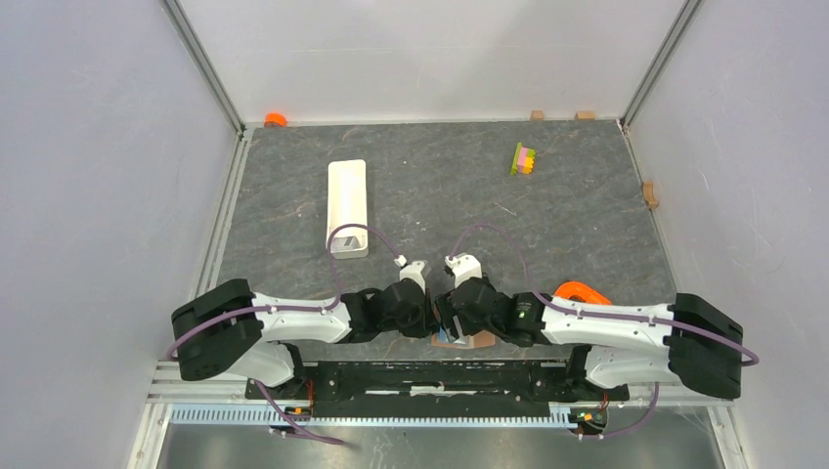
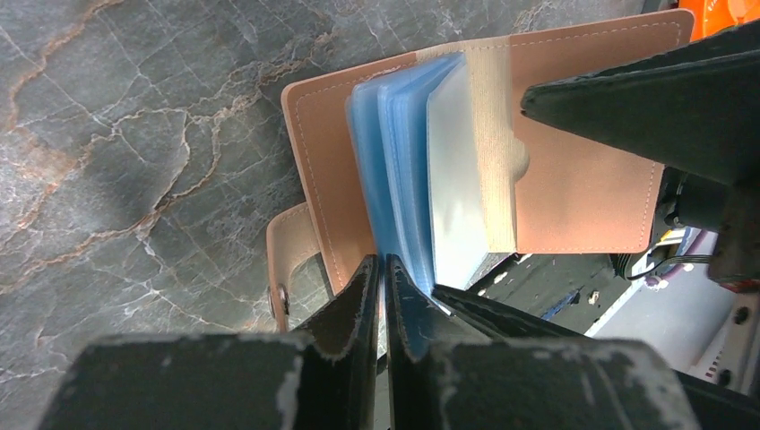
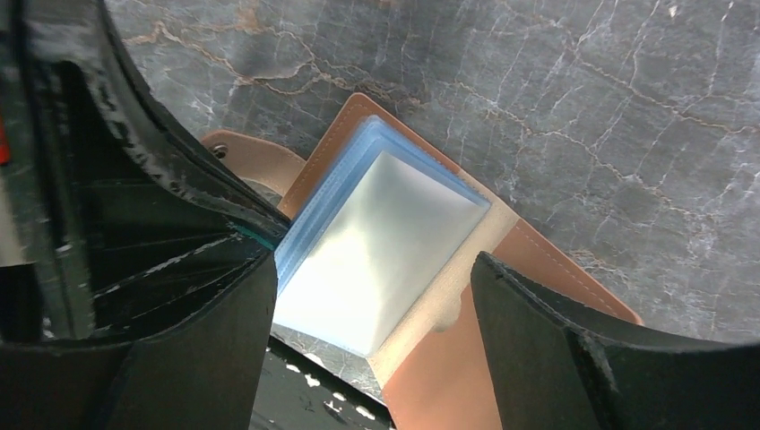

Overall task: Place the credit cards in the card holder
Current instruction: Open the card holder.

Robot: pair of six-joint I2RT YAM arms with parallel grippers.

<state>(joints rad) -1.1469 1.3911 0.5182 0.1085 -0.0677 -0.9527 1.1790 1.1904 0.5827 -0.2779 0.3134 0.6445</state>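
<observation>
The reddish-brown card holder (image 1: 452,340) lies open at the table's near edge, under both grippers. In the left wrist view (image 2: 582,179) it shows a stack of pale blue sleeves (image 2: 403,161) along its fold. My left gripper (image 2: 384,269) is shut on the edge of that stack. My right gripper (image 3: 375,264) is open, its jaws straddling the shiny top sleeve (image 3: 376,242) and the brown cover (image 3: 439,376) without touching them. In the top view the grippers (image 1: 430,318) (image 1: 452,318) nearly meet.
A long white tray (image 1: 347,205) lies at the back left. A coloured block stack (image 1: 524,158) stands at the back right. An orange object (image 1: 582,291) sits behind my right arm. The card holder lies just short of the table's front edge and the black base rail (image 2: 556,278).
</observation>
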